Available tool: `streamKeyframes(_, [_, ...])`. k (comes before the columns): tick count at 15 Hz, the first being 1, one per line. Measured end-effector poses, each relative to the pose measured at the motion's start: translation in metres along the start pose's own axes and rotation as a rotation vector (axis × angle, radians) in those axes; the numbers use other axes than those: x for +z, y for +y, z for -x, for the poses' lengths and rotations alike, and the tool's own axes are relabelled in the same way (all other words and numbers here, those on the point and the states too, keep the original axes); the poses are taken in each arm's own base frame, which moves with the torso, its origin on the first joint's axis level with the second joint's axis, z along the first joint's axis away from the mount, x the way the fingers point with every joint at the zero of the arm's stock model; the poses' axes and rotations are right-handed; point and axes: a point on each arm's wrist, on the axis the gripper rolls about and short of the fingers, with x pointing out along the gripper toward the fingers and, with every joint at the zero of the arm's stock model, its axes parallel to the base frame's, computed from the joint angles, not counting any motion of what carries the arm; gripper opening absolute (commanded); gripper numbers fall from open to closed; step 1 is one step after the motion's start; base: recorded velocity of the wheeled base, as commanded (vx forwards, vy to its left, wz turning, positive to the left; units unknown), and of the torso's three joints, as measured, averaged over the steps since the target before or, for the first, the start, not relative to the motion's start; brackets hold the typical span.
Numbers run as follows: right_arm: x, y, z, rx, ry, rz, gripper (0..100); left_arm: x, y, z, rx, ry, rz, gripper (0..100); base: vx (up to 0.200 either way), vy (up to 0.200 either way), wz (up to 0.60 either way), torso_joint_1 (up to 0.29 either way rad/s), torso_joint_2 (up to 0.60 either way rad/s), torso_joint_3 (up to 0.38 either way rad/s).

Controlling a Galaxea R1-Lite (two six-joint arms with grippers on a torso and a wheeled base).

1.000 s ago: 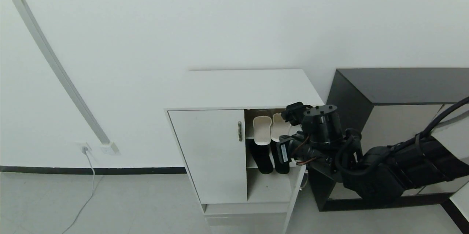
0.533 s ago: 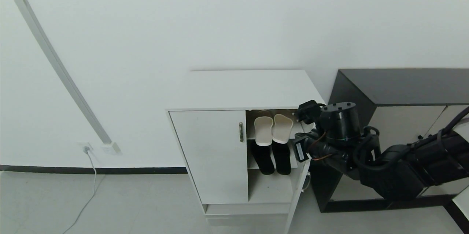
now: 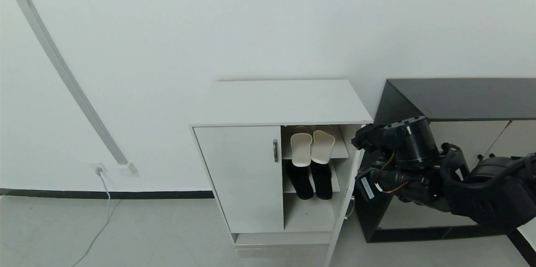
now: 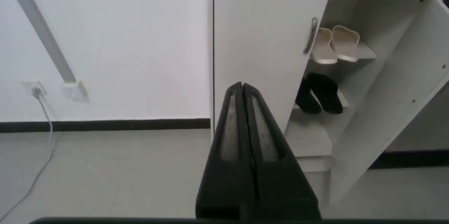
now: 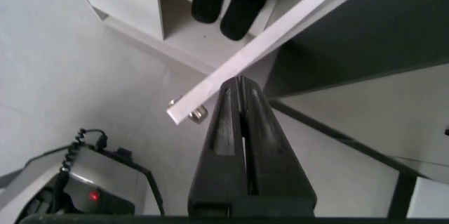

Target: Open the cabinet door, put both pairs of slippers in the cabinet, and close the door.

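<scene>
Head view | in cabinet (image 3: pixel 284 99): white slippers (image 3: pixel 312 147) on top shelf (image 3: pixel 341 152), black slippers (image 3: pixel 312 181) just below | open door (image 3: pixel 342 216) standing edge-on, just left of right tool (image 5: pixel 242 83) | right tool pressed together, nearer than left tool (image 4: pixel 242 87), also pressed together | next: push door shut

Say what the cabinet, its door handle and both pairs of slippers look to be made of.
Cabinet: flat white matt panels with thin square edges, likely laminated board.
Door handle: slim bar with a dull sheen, probably metal.
White slippers: smooth, one-piece look, perhaps moulded foam or rubber.
Black slippers: matt and dark; foam or fabric, cannot tell.
</scene>
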Motion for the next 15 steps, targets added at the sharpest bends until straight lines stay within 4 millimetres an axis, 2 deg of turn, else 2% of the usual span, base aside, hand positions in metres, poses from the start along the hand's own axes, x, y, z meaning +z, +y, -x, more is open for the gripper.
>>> streamKeyframes(9, [-0.018,0.011,-0.027,0.009,0.083,0.033,0,0.000,0.000,0.000,0.001,0.000,0.000,0,0.000,0.000,0.00,0.000,0.00,0.000])
streamKeyframes(12, [-0.015,0.017,-0.044,0.011,-0.004,0.000,0,0.000,0.000,0.000,0.000,0.000,0.000,0,0.000,0.000,0.00,0.000,0.00,0.000])
streamKeyframes(15, [-0.011,0.026,-0.071,0.004,-0.163,-0.054,0,0.000,0.000,0.000,0.001,0.000,0.000,0,0.000,0.000,0.00,0.000,0.00,0.000])
